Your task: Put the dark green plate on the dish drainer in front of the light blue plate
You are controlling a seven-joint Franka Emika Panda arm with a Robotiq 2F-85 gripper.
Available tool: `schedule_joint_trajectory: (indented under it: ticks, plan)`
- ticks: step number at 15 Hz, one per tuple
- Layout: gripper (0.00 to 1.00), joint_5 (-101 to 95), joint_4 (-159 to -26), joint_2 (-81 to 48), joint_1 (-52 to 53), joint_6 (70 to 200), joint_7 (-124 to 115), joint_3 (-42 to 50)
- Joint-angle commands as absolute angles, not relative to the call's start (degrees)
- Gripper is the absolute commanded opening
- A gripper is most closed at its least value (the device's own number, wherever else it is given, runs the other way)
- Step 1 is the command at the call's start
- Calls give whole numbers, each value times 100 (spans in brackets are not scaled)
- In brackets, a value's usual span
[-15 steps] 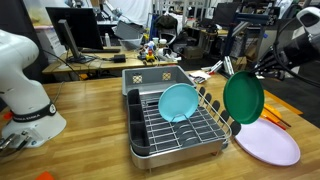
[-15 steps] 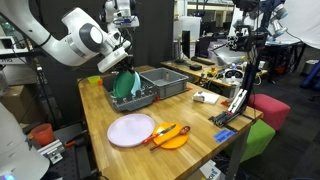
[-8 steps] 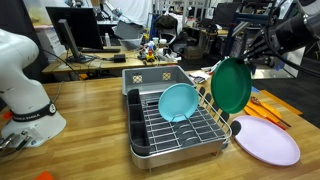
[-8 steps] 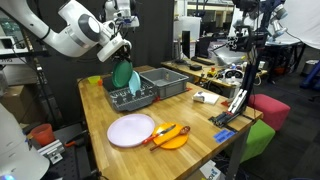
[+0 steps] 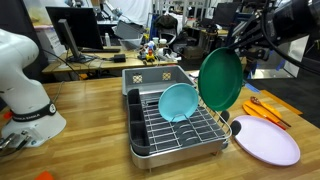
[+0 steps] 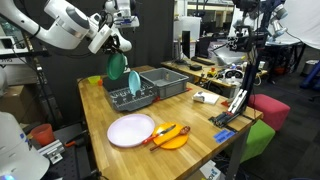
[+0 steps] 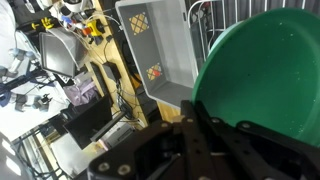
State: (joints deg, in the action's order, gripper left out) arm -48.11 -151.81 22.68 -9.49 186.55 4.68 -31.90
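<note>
Gripper [image 5: 238, 45] is pinched narrow on the top rim of the dark green plate [image 5: 221, 80]. The plate hangs near-upright in air over the right side of the dish drainer [image 5: 178, 148], apparently clear of the wires. The light blue plate [image 5: 180, 102] stands tilted in the rack, far-centre, just left of the green one. Risks, judged: the grip is on the rim only, so the plate could swing or slip if moved left fast. Its lower edge could catch the drainer's raised right rail on the way in. If it comes in too far back it could clip the blue plate and knock it flat, or end up behind it rather than on the near side. Released w/o its edge seated between wires, it prob. tips over or slides out. Let go too far right, it drops onto the lavender plate [image 5: 266, 141] on the table. In the wrist view the green plate [image 7: 270, 80] blocks the right part of the frame and only some rack wires show, so alignment can't be checked there.
</note>
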Motion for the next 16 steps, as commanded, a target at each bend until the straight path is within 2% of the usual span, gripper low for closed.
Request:
schedule_joint_trajectory:
  ticks: [1, 9, 10, 16]
  plan:
    - [6, -4811, -15185, 2339, -1198, 18683, 374, -3460]
    - [6, -4811, -15197, 2414, -1440, 18700, 324, -3658]
    - [1, -4816, -15173, 2469, -1546, 18692, 306, -3752]
    - [1, -4855, -14885, 2719, -2151, 18782, 258, -4286]
